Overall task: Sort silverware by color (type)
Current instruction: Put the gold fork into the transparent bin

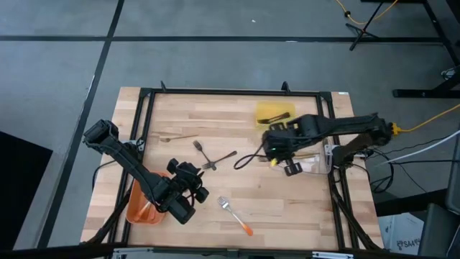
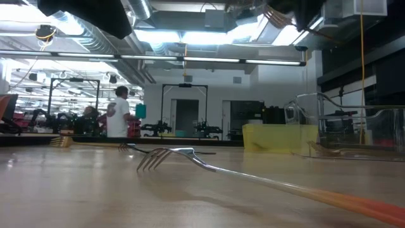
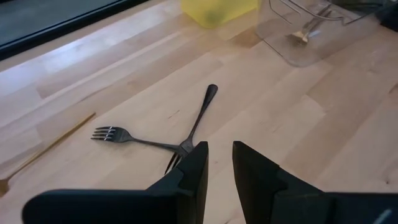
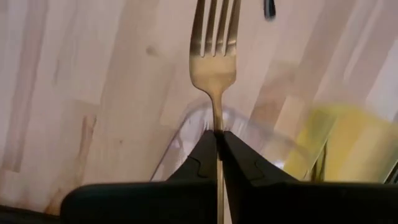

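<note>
Two dark forks (image 1: pixel 208 160) lie crossed mid-table; an orange-handled fork (image 1: pixel 236 215) lies nearer the front.

Utensils seen: at least 7 total. Gold forks x3: 1 loose on table (image 1: pixel 176 137), 1 in clear tray (image 3: pixel 303 34), 1 in right gripper (image 4: pixel 216 134). Dark utensils x2, crossed (image 3: pixel 112 134) (image 3: pixel 202 112), plus at least 1 in yellow tray. Orange-handled fork (image 1: pixel 236 216) x1. Trays x3: 1 orange tray (image 1: pixel 136 208), 1 yellow tray (image 3: pixel 217 12), 1 clear. Arms x2. Person (image 2: pixel 118 114) in bkgd x1.
</note>
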You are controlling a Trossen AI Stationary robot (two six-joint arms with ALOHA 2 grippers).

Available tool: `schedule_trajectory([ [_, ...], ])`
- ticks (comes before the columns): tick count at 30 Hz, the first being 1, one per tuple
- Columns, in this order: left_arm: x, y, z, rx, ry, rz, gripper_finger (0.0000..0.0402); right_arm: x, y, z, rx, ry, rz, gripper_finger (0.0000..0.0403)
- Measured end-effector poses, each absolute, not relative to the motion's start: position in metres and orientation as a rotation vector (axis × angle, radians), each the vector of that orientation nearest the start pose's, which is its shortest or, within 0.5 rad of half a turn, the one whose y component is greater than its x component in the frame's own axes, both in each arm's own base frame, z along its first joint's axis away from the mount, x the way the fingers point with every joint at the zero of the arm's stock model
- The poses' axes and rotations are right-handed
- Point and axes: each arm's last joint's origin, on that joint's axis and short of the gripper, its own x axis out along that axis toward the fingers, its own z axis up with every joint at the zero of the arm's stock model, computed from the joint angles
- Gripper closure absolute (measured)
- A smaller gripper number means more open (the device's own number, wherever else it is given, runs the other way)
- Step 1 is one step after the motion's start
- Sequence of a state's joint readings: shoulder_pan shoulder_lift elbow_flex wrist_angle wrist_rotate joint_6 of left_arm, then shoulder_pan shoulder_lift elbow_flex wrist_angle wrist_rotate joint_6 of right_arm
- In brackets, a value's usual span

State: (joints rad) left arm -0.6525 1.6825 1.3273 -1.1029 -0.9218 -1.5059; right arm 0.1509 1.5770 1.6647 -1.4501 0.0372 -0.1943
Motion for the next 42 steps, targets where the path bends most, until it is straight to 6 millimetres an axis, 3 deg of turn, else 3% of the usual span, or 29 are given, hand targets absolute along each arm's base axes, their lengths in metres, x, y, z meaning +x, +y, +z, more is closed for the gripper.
schedule_trajectory([
  [10,0.263,-0.173,0.252,-0.393,0.577,0.806,0.0334,0.211,0.030,0.309,-0.210,1.289,0.129,0.0403],
  [17,0.265,-0.177,0.250,-0.476,0.662,0.764,0.0334,0.181,0.024,0.274,-0.201,1.283,0.039,0.0403],
  [28,0.266,-0.178,0.250,-0.496,0.669,0.754,0.0334,0.168,0.021,0.213,-0.191,1.329,0.018,0.0403],
  [32,0.266,-0.178,0.250,-0.496,0.669,0.753,0.0334,0.176,0.022,0.218,-0.198,1.262,-0.001,0.0403],
  [42,0.266,-0.178,0.250,-0.496,0.668,0.753,0.0334,0.175,0.003,0.211,-0.146,1.340,-0.083,0.0403],
])
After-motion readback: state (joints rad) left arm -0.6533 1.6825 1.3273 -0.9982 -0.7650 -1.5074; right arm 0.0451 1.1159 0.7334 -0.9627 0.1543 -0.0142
